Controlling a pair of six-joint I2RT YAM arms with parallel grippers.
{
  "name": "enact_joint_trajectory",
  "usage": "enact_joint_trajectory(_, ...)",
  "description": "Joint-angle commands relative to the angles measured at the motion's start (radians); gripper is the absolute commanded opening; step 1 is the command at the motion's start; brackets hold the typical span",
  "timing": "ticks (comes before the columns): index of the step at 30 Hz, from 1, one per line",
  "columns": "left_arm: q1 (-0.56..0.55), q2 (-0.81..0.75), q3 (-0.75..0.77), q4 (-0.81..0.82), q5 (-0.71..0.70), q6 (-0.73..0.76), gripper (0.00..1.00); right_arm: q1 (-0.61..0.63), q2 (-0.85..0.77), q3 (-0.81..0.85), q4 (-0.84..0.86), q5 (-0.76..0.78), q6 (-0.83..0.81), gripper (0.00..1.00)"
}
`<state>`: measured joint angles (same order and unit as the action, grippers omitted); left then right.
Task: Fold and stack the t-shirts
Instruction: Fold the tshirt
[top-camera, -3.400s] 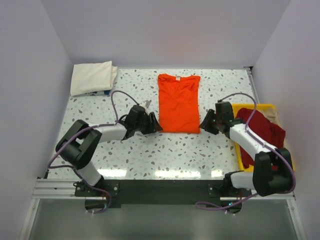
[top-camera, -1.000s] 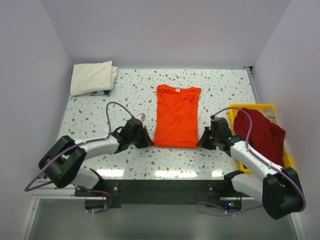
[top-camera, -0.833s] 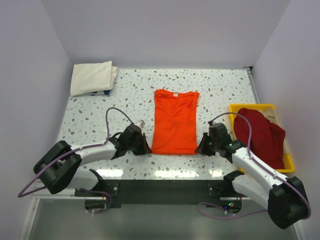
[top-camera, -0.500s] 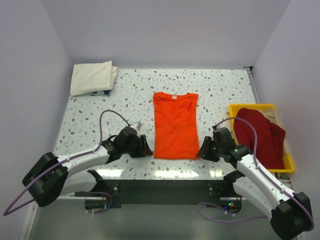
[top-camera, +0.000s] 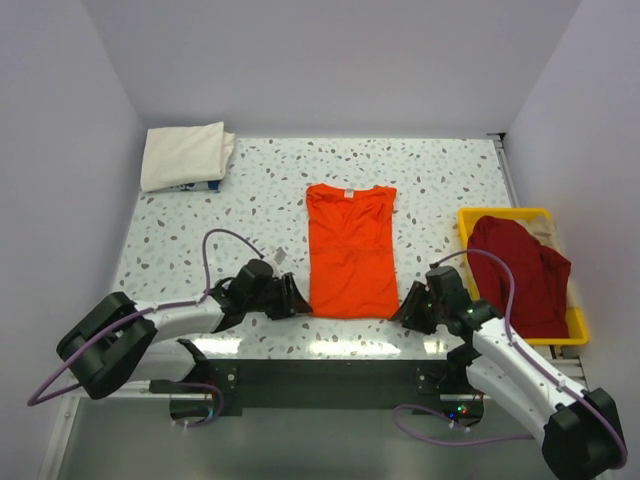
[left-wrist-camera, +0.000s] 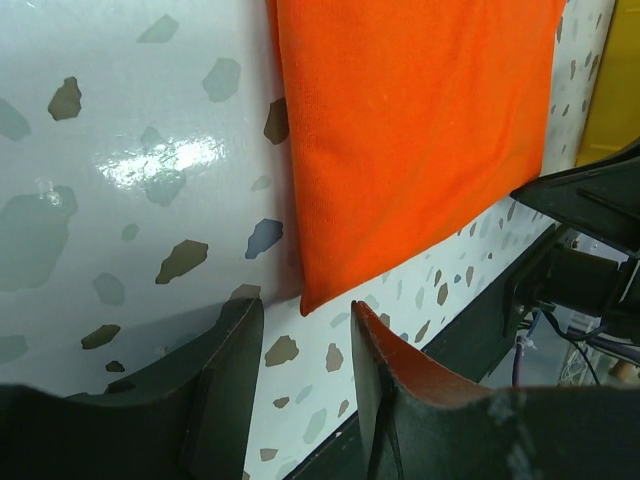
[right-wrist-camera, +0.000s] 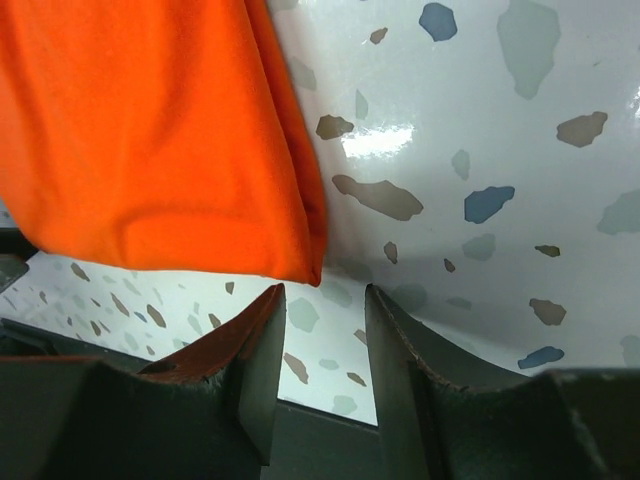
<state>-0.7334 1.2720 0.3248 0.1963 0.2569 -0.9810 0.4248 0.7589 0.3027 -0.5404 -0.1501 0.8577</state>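
Note:
The orange t-shirt (top-camera: 350, 250) lies flat mid-table, folded into a long strip with its collar at the far end. My left gripper (top-camera: 296, 299) is open at the shirt's near left corner, the hem tip (left-wrist-camera: 306, 300) just ahead of its jaws. My right gripper (top-camera: 404, 309) is open at the near right corner (right-wrist-camera: 312, 268). Neither holds cloth. In the wrist views the orange t-shirt (left-wrist-camera: 410, 130) (right-wrist-camera: 150, 130) fills the upper part, with the left gripper (left-wrist-camera: 306, 328) and right gripper (right-wrist-camera: 322, 300) over bare table. A folded cream t-shirt (top-camera: 185, 155) rests back left. A dark red t-shirt (top-camera: 520, 270) lies crumpled in the tray.
The yellow tray (top-camera: 503, 212) stands at the table's right edge. The table's near edge with the black mounting rail (top-camera: 330, 380) runs just behind both grippers. Purple cables loop above each arm.
Both grippers dragged the orange t-shirt toward the near edge, then opened and let go of its bottom corners. The shirt now lies still.

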Motion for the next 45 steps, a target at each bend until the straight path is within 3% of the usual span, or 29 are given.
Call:
enact_joint_trajectory(1, -0.001, 0.010, -0.038, 0.037, 0.002, -0.030, 0.45, 0.000, -0.048, -0.030, 0.043, 0.021, 0.063, 0.41)
enact_joint_trajectory(7, -0.009, 0.009, -0.043, 0.006, -0.019, -0.039, 0.45, -0.001, -0.151, -0.031, 0.020, 0.058, 0.095, 0.42)
enact_joint_trajectory(20, -0.090, 0.075, -0.033, 0.035, -0.074, -0.100, 0.43, -0.001, -0.061, -0.068, 0.120, 0.064, 0.103, 0.41)
enact_joint_trajectory(28, -0.100, 0.105, -0.020, 0.043, -0.113, -0.110, 0.36, -0.001, -0.043, -0.093, 0.175, 0.061, 0.099, 0.39)
enact_joint_trajectory(31, -0.101, 0.127, -0.003, 0.041, -0.120, -0.105, 0.27, -0.001, -0.029, -0.099, 0.194, 0.063, 0.098, 0.37)
enact_joint_trajectory(34, -0.101, 0.147, 0.010, 0.045, -0.123, -0.099, 0.20, 0.000, -0.018, -0.105, 0.214, 0.060, 0.095, 0.32)
enact_joint_trajectory(35, -0.103, 0.147, 0.010, 0.048, -0.123, -0.099, 0.17, 0.000, -0.017, -0.108, 0.215, 0.060, 0.095, 0.26)
enact_joint_trajectory(37, -0.103, 0.144, 0.010, 0.045, -0.125, -0.102, 0.01, 0.000, -0.016, -0.112, 0.224, 0.055, 0.092, 0.17)
enact_joint_trajectory(41, -0.103, 0.103, 0.008, -0.012, -0.146, -0.093, 0.00, 0.000, 0.019, -0.090, 0.203, 0.031, 0.044, 0.00)
enact_joint_trajectory(45, -0.107, 0.044, -0.009, -0.087, -0.162, -0.085, 0.00, 0.002, -0.024, -0.094, 0.139, 0.003, 0.021, 0.00)
